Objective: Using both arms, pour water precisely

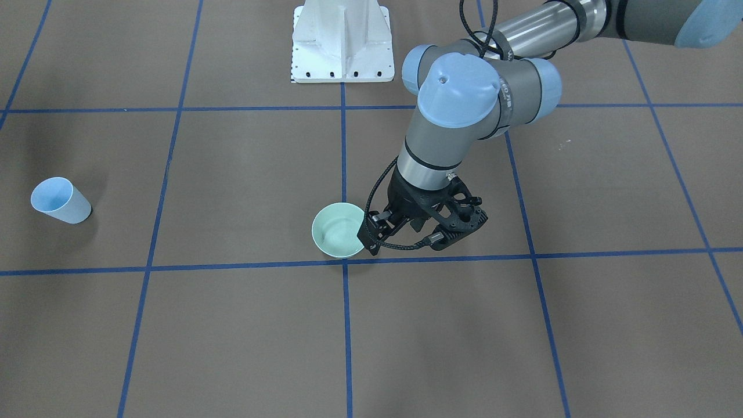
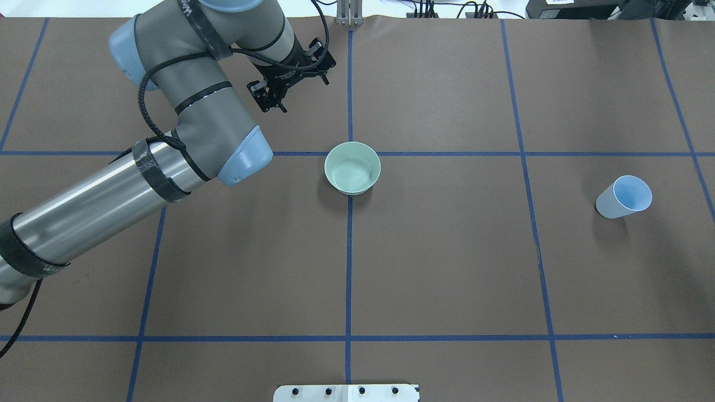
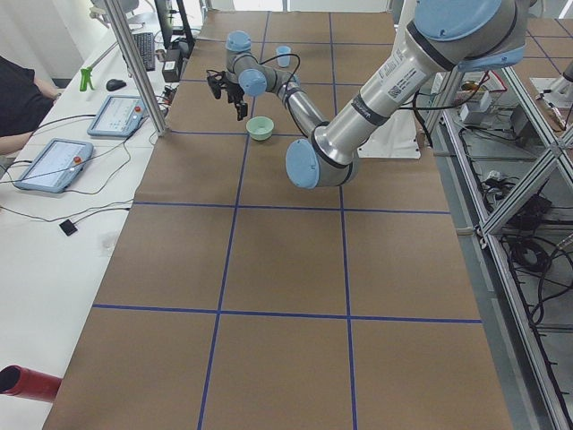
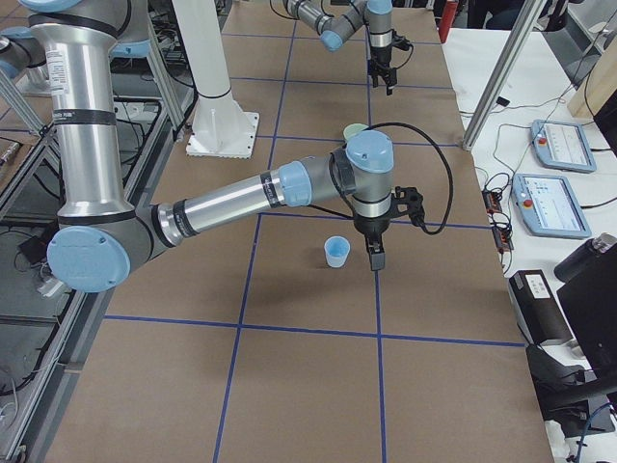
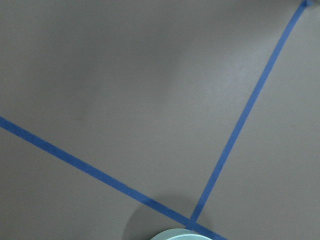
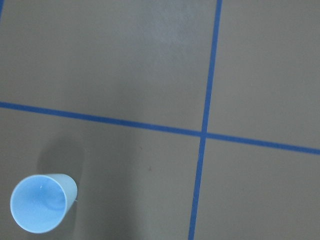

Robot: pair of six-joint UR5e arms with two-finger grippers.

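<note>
I can't tell whether there's water in the bowl (image 2: 334, 162) at the centre tape crossing. Left gripper (image 1: 376, 239) hangs near it, right gripper (image 4: 374, 257) high above the table. Both grippers are open; both vessels stand free.

brown table (image 2: 447, 268): green bowl (image 2: 352, 167), blue cup (image 2: 624, 196)

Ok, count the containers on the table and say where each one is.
2. The green bowl sits on the centre tape line; the blue cup stands apart, far to the robot's right. None seems hidden.
</note>
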